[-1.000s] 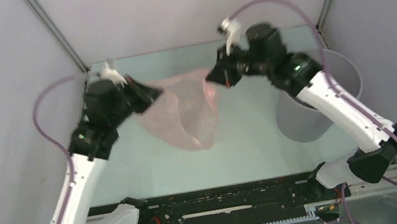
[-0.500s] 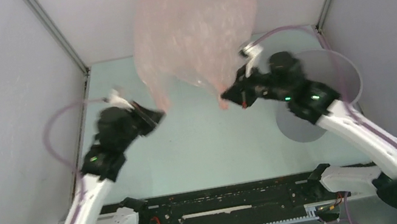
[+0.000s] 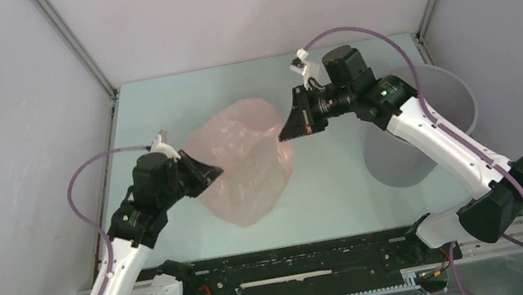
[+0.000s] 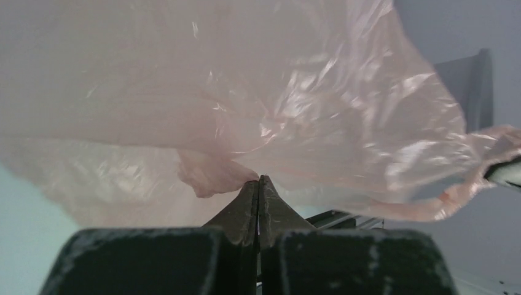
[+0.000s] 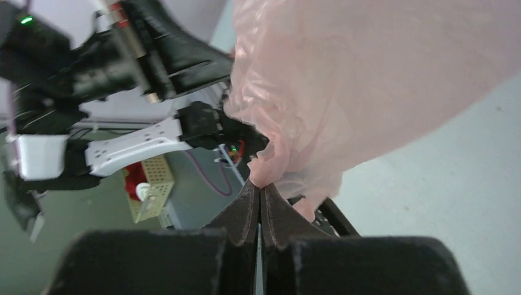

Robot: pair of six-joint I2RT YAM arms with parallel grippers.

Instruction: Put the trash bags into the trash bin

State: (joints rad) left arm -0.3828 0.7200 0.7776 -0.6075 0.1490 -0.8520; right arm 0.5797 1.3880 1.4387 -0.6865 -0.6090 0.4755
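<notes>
Left arm (image 3: 124, 237) is reaching forward and inward, well above the surface (image 3: 338, 183), with its jaws clamping shut on a bunched bit of the trash bag (image 3: 241, 163). The bag's hanging between both arms, puffed, wrinkly, see-through pink, and sagging toward the surface. Right arm (image 3: 435, 137) is stretching in from further back, jaws pinching the bag's opposite edge. Trash bin (image 3: 453, 93) is sitting far right, apart from the bag. Half a second ago the bag was ballooning way up high; now it's dropping back down.
</notes>
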